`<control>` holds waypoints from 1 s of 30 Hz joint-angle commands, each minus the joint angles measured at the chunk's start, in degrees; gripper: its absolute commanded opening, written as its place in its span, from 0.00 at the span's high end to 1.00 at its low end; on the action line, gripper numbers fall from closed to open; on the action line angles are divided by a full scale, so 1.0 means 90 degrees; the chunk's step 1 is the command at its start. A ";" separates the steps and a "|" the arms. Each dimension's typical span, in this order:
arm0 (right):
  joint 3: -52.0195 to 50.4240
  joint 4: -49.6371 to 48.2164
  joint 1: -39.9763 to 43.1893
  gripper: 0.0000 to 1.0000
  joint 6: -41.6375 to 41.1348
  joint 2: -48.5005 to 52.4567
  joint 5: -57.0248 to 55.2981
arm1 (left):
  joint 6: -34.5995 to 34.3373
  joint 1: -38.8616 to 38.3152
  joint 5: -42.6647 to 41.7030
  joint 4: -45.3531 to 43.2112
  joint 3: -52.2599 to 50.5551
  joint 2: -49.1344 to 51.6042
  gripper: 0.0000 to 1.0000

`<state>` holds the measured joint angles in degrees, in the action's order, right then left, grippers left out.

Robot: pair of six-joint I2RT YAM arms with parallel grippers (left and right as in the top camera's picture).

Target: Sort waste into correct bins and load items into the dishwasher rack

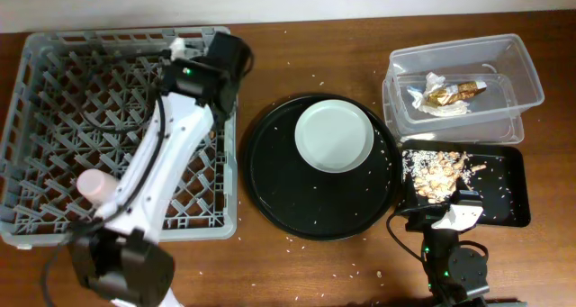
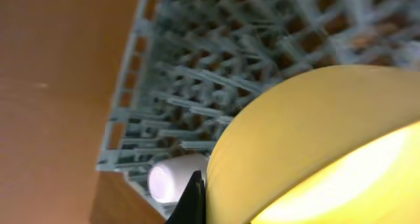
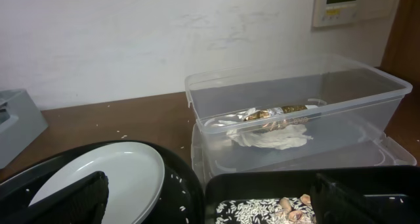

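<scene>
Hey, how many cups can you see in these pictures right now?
1. A pink cup sits in the dishwasher rack, toward its near left corner. Another cup may be hidden under the left arm, which crosses the rack.

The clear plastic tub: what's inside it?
Inside the clear tub lies a shiny gold-brown wrapper touching crumpled white paper. Anything under the paper is hidden. The rest of the tub's floor looks bare.
</scene>
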<state>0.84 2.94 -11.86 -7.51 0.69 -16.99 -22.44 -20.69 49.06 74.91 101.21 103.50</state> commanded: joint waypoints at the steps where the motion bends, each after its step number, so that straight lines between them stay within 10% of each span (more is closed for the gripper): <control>1: -0.0058 0.0005 0.0029 0.02 0.0000 -0.0041 0.0007 | -0.0172 0.0578 0.0981 -0.0648 -0.0350 0.0641 1.00; 11: -0.0058 0.0005 0.0029 0.02 0.0000 -0.0041 0.0007 | -0.0170 0.0653 0.1904 -0.1902 -0.0350 0.1717 1.00; 22: -0.0058 0.0005 0.0029 0.02 0.0000 -0.0041 0.0007 | -0.0172 0.0221 -0.0355 -0.1467 -0.0410 0.1763 0.99; 27: -0.0058 0.0005 0.0029 0.02 0.0000 -0.0041 0.0007 | -0.0175 0.0214 0.1790 -0.1010 -0.0389 0.1761 1.00; 30: -0.0058 0.0005 0.0029 0.02 0.0000 -0.0041 0.0007 | -0.0182 0.0216 0.1350 -0.1134 -0.0413 0.1763 1.00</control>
<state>0.84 2.94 -11.86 -7.49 0.69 -16.99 -24.60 -18.50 62.46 65.32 98.43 117.71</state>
